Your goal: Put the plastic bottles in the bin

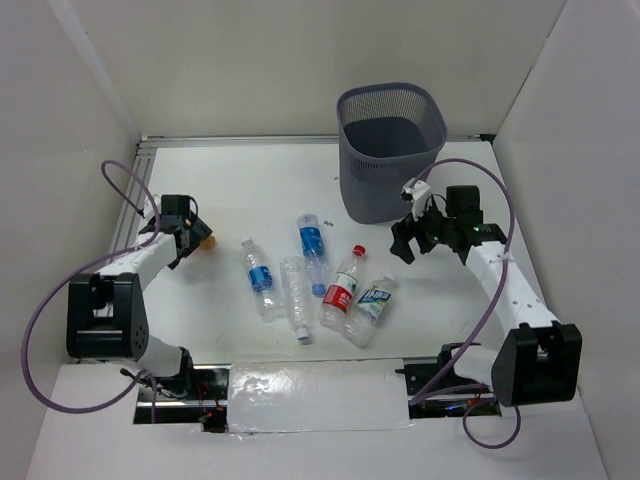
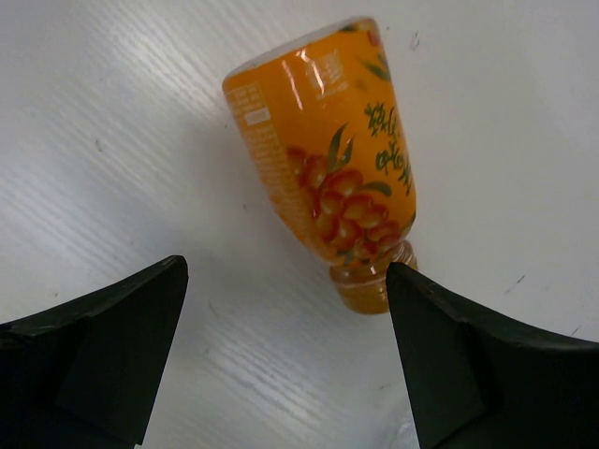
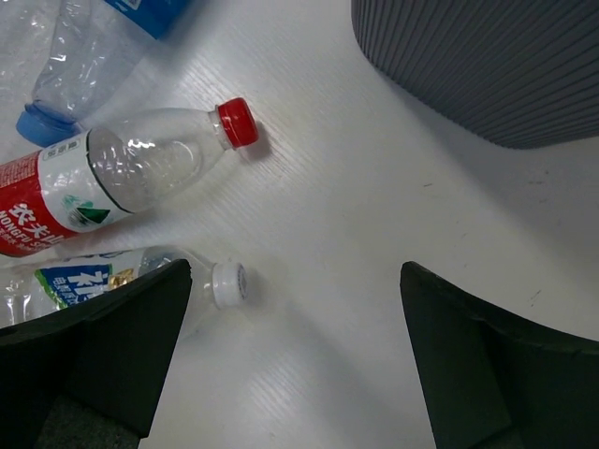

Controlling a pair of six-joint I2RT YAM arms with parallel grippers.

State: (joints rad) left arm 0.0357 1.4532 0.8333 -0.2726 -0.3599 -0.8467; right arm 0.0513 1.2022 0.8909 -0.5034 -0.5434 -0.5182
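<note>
Several small clear plastic bottles lie in a cluster mid-table: two blue-labelled (image 1: 258, 277) (image 1: 312, 250), one unlabelled (image 1: 295, 298), one red-labelled with a red cap (image 1: 343, 288) (image 3: 140, 178), one green-white (image 1: 371, 308) (image 3: 84, 281). The dark grey mesh bin (image 1: 390, 150) (image 3: 487, 56) stands upright at the back right. My right gripper (image 1: 405, 240) (image 3: 295, 271) hangs open between the bin and the cluster, holding nothing. My left gripper (image 1: 190, 235) (image 2: 285, 271) is open at the far left, with nothing between its fingers.
An orange-labelled bottle (image 2: 323, 159) (image 1: 205, 241) lies on the table just ahead of my left gripper, its neck beside the right finger. White walls enclose the table on the left, back and right. Purple cables loop off both arms.
</note>
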